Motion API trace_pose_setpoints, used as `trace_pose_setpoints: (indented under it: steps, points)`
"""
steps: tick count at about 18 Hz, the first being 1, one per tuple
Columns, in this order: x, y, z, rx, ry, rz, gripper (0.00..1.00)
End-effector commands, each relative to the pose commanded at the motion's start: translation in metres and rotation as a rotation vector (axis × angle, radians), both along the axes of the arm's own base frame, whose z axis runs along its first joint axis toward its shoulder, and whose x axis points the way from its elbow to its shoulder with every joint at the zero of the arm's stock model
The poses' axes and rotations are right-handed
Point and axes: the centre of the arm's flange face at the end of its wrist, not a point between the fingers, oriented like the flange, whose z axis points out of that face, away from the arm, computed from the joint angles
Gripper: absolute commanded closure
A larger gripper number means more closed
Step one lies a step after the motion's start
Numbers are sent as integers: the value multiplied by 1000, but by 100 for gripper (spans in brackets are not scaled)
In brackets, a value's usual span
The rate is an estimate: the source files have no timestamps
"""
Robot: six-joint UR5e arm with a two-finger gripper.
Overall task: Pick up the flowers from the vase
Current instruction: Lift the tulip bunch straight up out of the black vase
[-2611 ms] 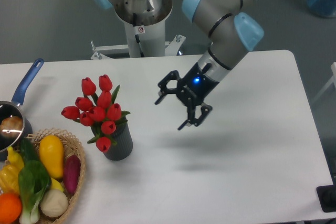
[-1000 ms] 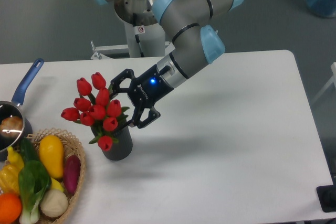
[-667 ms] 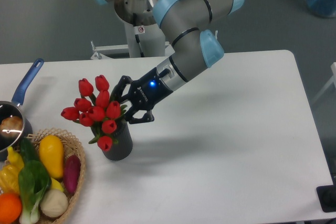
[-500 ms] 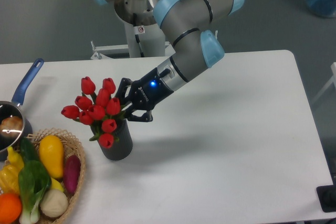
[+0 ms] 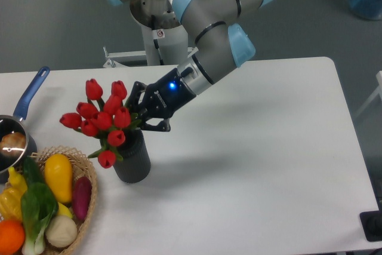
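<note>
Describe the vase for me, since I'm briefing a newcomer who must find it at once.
Look at the white table's left side, just right of the wicker basket of vegetables. The vase stands under the red flowers that the hand grips. It is short, dark grey and cylindrical, unlike the blue-handled saucepan.

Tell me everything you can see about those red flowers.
The flowers are a bunch of about ten red tulip buds, all closed, on green stems with a few green leaves. They look artificial, though that is a guess. The bunch spreads wider than the dark grey vase that holds its stems and leans to the left. The tool is shut on the bunch at its right side, just above the vase mouth.
</note>
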Motion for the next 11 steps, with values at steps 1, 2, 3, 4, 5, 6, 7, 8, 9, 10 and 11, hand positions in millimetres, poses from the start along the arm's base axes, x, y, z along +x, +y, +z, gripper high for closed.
trace_pose_setpoints:
  steps: [1, 2, 3, 4, 5, 6, 7, 8, 9, 10, 11]
  points:
    - [1, -1, 7, 3, 1, 6, 100]
    - [3, -3, 15, 6, 1, 14, 100]
    - [4, -4, 26, 8, 4, 22, 100]
    - [3, -5, 35, 6, 2, 37, 100]
    - [0, -7, 48, 5, 3, 55, 100]
    - [-1, -8, 60, 4, 4, 69, 100]
    - [-1, -8, 71, 4, 4, 81, 100]
    - [-2, -8, 82, 0, -1, 94, 100]
    - [-4, -8, 90, -2, -6, 107, 100]
    - [-5, -7, 97, -2, -7, 117, 100]
    - [-7, -8, 104, 1, -3, 124, 100]
